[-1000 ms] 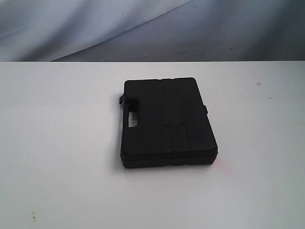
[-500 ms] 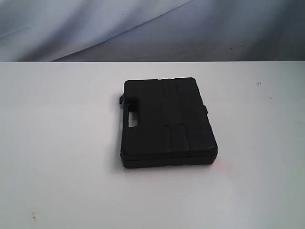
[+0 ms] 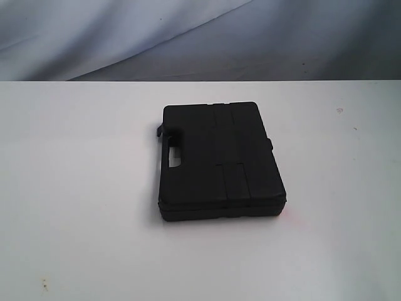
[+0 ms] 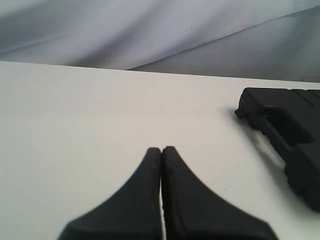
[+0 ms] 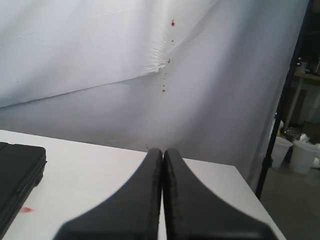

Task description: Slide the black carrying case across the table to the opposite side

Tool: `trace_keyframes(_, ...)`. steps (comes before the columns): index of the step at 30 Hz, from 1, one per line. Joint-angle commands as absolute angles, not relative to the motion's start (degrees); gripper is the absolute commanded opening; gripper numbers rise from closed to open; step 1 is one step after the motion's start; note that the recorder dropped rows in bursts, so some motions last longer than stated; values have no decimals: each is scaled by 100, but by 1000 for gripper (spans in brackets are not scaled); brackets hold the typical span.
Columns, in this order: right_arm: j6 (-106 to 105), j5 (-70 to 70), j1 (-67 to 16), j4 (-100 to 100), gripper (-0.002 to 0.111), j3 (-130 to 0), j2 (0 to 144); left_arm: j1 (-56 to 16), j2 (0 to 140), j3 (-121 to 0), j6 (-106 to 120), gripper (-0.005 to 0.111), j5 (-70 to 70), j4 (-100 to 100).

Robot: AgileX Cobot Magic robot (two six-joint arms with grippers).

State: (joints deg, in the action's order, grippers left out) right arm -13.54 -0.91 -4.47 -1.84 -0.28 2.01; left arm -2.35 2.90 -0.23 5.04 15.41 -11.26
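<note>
The black carrying case lies flat near the middle of the white table, its handle cut-out facing left. Neither arm shows in the exterior view. In the left wrist view my left gripper is shut with nothing in it, hovering over bare table, and the case lies off to one side, apart from it. My right gripper is also shut and empty, above the table; a corner of the case shows at the picture's edge, well clear of the fingers.
A wrinkled white backdrop cloth hangs behind the table's far edge. The right wrist view shows the table's end, a dark stand pole and white buckets on the floor beyond. A faint red mark lies beside the case.
</note>
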Motion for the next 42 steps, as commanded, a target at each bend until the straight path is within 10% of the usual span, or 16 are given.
trace_keyframes(1, -1306, 114, -274, -564, 0, 0, 161, -227, 282, 0, 496, 0, 1525, -1127)
trace_keyframes(42, 46, 541, -286, 40, 0, 0, 161, -227, 282, 0, 496, 0, 1525, -1127)
